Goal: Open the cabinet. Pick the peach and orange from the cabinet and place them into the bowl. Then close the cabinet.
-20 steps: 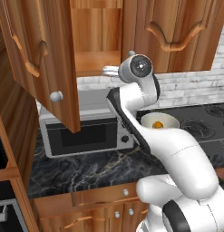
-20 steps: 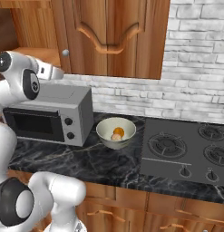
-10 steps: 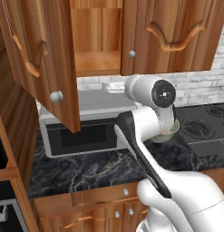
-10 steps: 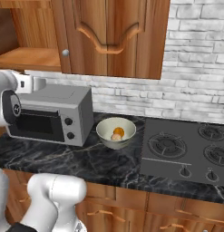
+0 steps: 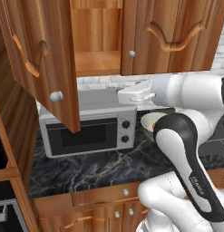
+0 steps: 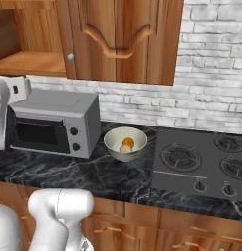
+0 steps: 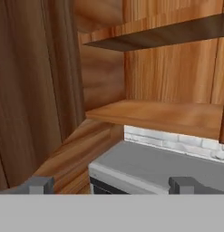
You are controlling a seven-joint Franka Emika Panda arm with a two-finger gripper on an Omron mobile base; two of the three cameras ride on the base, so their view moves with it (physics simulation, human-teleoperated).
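Observation:
The cabinet (image 5: 97,41) has its left door (image 5: 38,59) swung wide open, and its right door (image 5: 170,34) is closed. Its lower shelf (image 7: 154,113) lies bare. In the bowl (image 6: 112,142) on the counter sit the orange (image 6: 129,142) and the paler peach (image 6: 125,148). My gripper (image 5: 127,94) hovers in front of the open cabinet bay, at about shelf height, and left of the bowl (image 5: 148,121). In the hand view its fingertips (image 7: 41,185) stand far apart with nothing between them: the gripper (image 7: 111,186) is open.
A silver microwave (image 5: 86,131) stands on the dark marble counter (image 6: 93,174) under the open bay. A gas stove (image 6: 201,162) lies right of the bowl. A white brick wall (image 6: 210,88) runs behind. Lower drawers (image 5: 86,199) line the counter front.
My hand has pulled back from the cabinet opening and drawn right, while the elbow swung toward the left camera. The fruit stays in the bowl.

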